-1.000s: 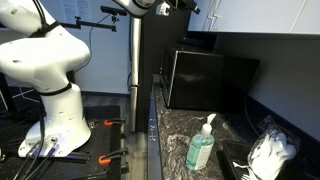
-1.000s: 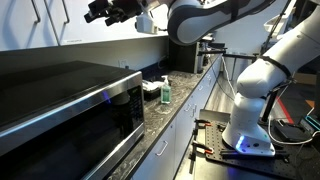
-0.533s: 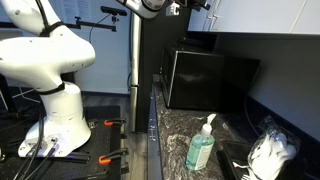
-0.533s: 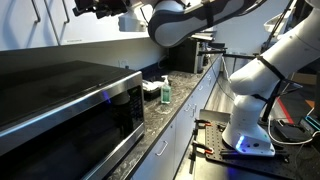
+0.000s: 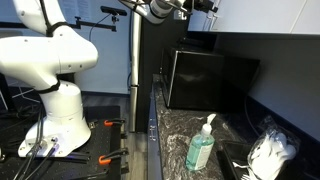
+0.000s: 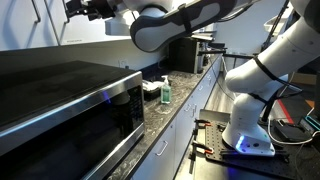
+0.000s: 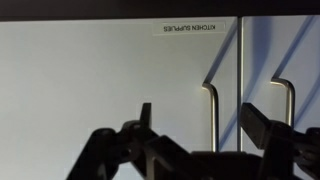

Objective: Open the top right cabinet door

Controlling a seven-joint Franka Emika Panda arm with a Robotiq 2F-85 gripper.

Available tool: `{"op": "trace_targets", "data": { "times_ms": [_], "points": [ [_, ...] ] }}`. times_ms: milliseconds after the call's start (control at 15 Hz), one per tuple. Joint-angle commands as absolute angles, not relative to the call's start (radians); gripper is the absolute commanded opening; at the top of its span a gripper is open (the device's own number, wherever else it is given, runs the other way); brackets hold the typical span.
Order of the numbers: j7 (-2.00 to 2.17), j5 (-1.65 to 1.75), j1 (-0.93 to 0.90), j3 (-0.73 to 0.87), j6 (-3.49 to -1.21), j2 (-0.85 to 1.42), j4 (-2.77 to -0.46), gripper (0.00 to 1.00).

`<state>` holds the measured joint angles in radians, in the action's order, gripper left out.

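Hand (image 7: 200,118) up high, its 2 fingers (image 7: 146,114) spread wide with nothing between them: open, empty, and facing the cabinet fronts square on. Straight ahead of it in the wrist view, framed between the fingers, is a slim bar handle (image 7: 211,115) on the top right cabinet door (image 7: 100,70), the broad pale panel that fills most of that view. No contact yet; there's a clear gap between fingertips and bar. Just past that handle runs the seam (image 7: 240,90) where the door meets the neighbouring door (image 7: 300,60), and a 2nd handle (image 7: 286,110) sits beyond the seam. A small label (image 7: 190,29) reading KITCHEN SUPPLIES shows upside down, so this view is inverted and sides swap in it. The door lies flush, seam tight, no gap showing: shut. In both exterior views the hand hangs at cabinet height. Far below it sits the black box (image 5: 210,78) on the counter (image 5: 180,125), and further along the counter a green soap bottle (image 5: 202,148), all well clear. So the score: the approach looks about done and the line-up with the handle looks good, but there's no grasp and the door isn't open at all. Left to do, by my reading: ease forward, close on the bar, then pull along the door's arc.
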<state>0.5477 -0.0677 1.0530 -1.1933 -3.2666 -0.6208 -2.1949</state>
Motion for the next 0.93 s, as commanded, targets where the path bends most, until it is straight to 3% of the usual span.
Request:
{"op": "trace_targets", "data": {
  "times_ms": [0,467,600,867],
  "points": [
    [0.496,-0.138,1.123,-1.255,-3.297,-0.648,-2.157,0.58],
    [0.474,-0.220,1.092,-1.254,-3.297,-0.712,-2.175,0.05],
    [0.478,-0.240,1.076,-1.245,-3.291,-0.738,-2.184,0.00],
    [0.484,-0.279,1.051,-1.232,-3.281,-0.788,-2.208,0.00]
  ]
}}
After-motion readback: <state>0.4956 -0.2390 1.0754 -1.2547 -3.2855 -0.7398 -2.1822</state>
